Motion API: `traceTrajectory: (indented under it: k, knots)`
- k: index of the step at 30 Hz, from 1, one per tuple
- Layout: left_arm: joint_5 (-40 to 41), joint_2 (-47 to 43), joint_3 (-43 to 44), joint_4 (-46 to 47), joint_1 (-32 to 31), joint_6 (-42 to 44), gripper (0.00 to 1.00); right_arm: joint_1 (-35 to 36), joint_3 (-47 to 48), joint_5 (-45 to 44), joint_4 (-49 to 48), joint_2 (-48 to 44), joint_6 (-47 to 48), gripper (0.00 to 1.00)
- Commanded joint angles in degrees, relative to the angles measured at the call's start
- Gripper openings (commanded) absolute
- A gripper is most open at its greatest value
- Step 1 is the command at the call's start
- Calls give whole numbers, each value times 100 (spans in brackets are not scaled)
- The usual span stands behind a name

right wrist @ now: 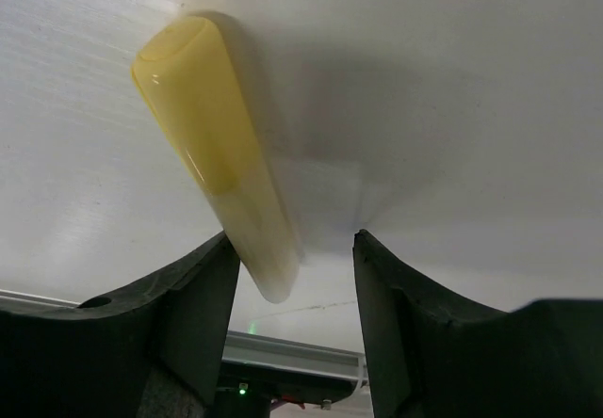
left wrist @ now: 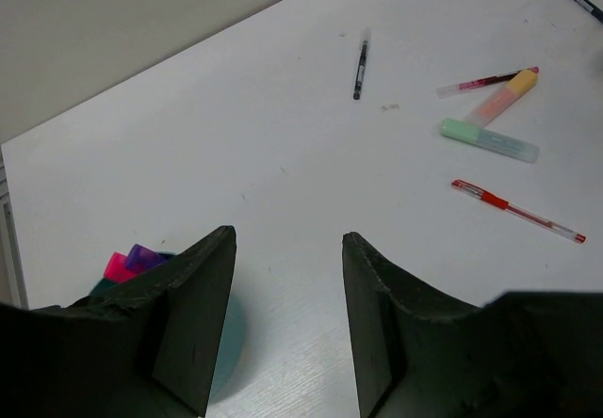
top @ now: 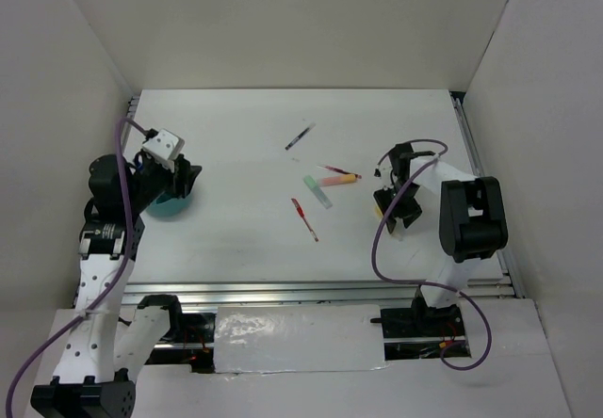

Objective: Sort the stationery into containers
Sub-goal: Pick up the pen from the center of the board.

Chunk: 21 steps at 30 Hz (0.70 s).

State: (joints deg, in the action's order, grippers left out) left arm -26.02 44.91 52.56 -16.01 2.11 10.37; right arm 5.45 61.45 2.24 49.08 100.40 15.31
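- left gripper (left wrist: 287,239): hangs over the teal cup (top: 168,208) near the left edge of the tabletop. jaws apart, nothing between them, so released and empty. one finger sits above the cup's rim; my reading is that this is the drop position.
- teal cup contents: a pink highlighter (left wrist: 118,267) and a purple marker (left wrist: 143,256) stand inside, tips poking above the rim. the finger hides the rest of the inside. it is the only container in view.
- centre of the tabletop, unsorted stationery lying flat:
  - dark pen (left wrist: 361,65), alone, toward the far edge.
  - orange highlighter (left wrist: 501,98) with a thin red-tipped pen (left wrist: 480,83) just beside it, possibly touching.
  - green highlighter (left wrist: 488,140) near the orange one; i cannot tell whether their ends meet.
  - red pen (left wrist: 518,211), apart from the others, toward the near edge.
- right gripper (right wrist: 294,237): low over the tabletop near the right edge, fingers straddling the near end of a yellow highlighter (right wrist: 212,145) that lies on the surface. that end sits close against one finger, with a clear gap to the other. jaws parted, not clenched on it. placed so, i judge, to pinch the barrel across its width.
- judgement: task roughly partway through, with two pieces in the cup and six on the tabletop.
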Motion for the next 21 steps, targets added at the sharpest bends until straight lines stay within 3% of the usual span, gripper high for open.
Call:
traceTrajectory:
  k: [1,5,9,13,16,21]
  knots:
    - [97,-113,-70,168,-35,-53,61,96,-45,-31,-337,23,7,59]
    - [97,-201,-149,177,-44,-79,61,184,-80,-31,-434,129,-46,55]
    - [97,-280,-254,265,-26,-193,61,246,-72,4,-417,217,-11,35]
    - [115,-246,-255,309,-26,-552,62,325,-11,83,-347,130,86,2]
    - [97,-219,-211,361,-9,-1226,63,413,121,346,-180,-90,270,0]
    - [-471,-289,-202,668,0,-2668,63,465,955,2435,285,-1127,604,0]
